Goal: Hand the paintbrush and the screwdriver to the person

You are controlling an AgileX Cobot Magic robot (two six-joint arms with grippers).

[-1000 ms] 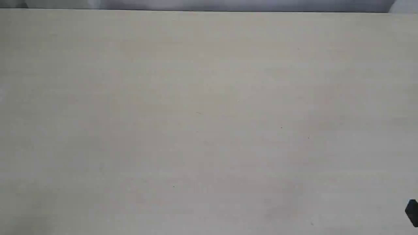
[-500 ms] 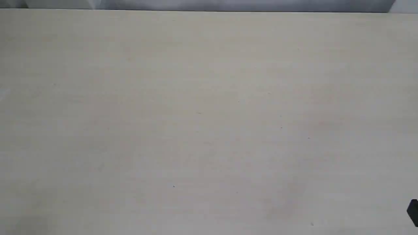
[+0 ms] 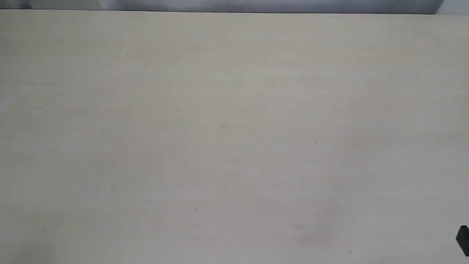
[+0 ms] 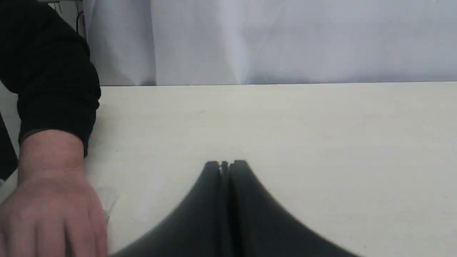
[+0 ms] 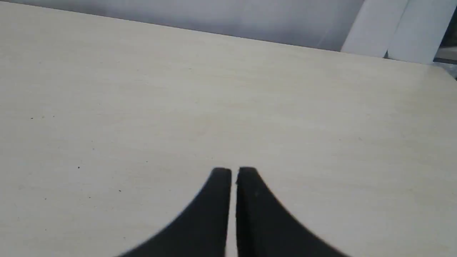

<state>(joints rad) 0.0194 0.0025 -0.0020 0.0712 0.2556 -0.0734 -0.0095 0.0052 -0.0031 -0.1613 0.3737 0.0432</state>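
Scanning the worktop (image 3: 234, 132) shows almost no change: a dark part (image 3: 463, 240) at its edge has slipped slightly outward. Both the left hand (image 4: 225, 164) and the right hand (image 5: 234, 171) are closed and empty. The person (image 4: 46, 200) rests near the left hand; paintbrush and screwdriver appear in no view, so handover progress cannot be judged.

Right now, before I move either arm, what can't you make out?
Paintbrush, screwdriver: in no view, so where they are cannot be told.
Hand: left wrist view, blurred and cut by the frame edge; palm and fingertips are hidden, so whether it holds anything is unclear.
Dark part: exterior view, cut by the frame edge; too little shows to identify it.
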